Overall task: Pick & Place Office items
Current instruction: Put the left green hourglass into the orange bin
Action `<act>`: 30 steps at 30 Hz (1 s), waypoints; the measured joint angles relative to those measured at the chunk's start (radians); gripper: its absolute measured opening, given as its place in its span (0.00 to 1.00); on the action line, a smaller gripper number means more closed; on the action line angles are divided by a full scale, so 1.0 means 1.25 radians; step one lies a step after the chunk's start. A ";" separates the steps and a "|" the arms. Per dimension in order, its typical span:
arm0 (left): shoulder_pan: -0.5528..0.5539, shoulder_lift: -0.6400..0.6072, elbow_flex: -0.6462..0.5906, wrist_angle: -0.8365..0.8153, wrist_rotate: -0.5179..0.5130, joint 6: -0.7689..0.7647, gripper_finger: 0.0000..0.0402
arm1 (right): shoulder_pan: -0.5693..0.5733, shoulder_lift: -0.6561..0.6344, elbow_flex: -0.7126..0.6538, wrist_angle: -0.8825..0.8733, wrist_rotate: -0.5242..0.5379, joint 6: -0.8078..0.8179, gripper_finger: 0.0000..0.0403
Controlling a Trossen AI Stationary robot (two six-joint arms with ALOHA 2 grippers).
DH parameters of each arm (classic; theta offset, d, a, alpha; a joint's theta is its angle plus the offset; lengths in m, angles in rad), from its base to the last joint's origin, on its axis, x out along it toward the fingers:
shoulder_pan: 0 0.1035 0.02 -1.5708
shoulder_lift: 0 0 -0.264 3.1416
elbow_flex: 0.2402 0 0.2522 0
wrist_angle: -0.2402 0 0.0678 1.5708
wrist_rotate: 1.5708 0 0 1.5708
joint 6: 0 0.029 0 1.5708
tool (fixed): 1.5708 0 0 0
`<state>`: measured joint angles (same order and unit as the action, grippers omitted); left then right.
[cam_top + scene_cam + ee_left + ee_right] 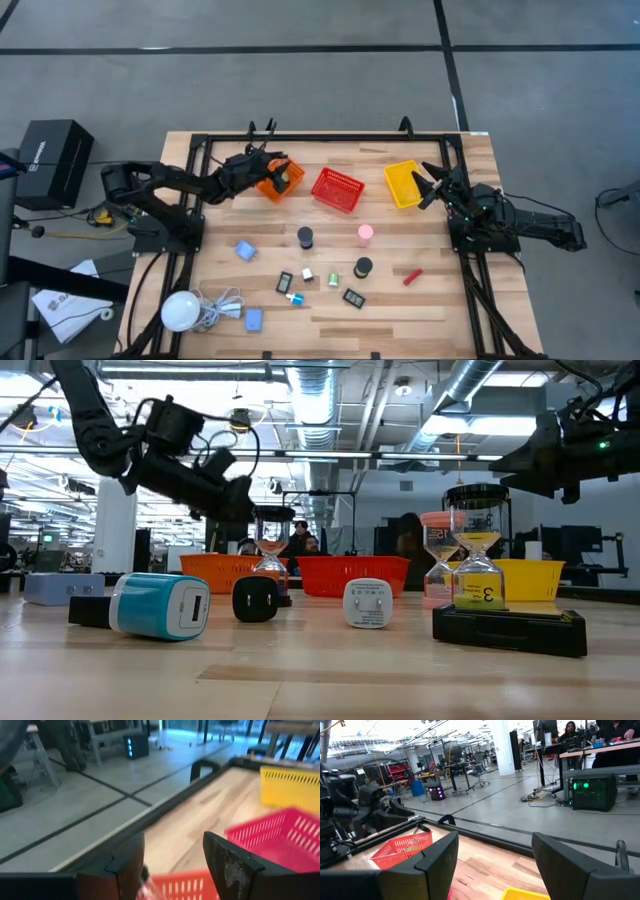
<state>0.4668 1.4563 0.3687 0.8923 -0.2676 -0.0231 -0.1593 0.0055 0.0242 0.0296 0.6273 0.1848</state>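
Observation:
My left gripper (270, 172) (172, 845) is open and hovers over the orange basket (280, 182) (182, 884), which has a pale yellow-green item (284, 177) in it. My right gripper (428, 186) (495, 840) is open beside the yellow basket (402, 184) (522, 895), at its right side. Office items stand on the wood nearer me. They include two black cylinders (305, 237) (362, 267), a pink cylinder (366, 233), light-blue pieces (245, 250) (253, 320), flat black rectangles (284, 283) (353, 297), a red bar (411, 277) and tiny blocks (333, 278). In the low view the cylinders are sand timers (478, 560).
A red basket (337, 190) (285, 837) stands between the orange and yellow ones. A white bulb-like thing with a coiled cable (182, 310) lies at the near left corner. A black frame rail (330, 138) runs along the table's far edge. People sit in the room beyond (300, 540).

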 joint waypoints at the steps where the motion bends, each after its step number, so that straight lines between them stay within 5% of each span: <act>1: -0.002 -0.014 0.000 0.000 0.001 0.000 0.50 | 0.000 0.000 0.000 0.000 0.000 0.000 0.61; 12: -0.028 -0.143 0.000 -0.108 0.010 -0.016 0.55 | 0.002 0.000 0.000 -0.003 -0.002 0.042 0.61; 21: 0.017 -0.082 0.026 -0.181 0.005 -0.176 0.56 | 0.001 0.000 0.000 -0.003 -0.002 0.042 0.61; 30: 0.103 -0.053 0.156 -0.462 0.024 -0.288 0.65 | 0.001 0.000 -0.001 0.003 -0.002 0.042 0.61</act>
<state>0.5961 1.3907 0.5631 0.3152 -0.2379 -0.3826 -0.1585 0.0055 0.0235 0.0338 0.6247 0.2371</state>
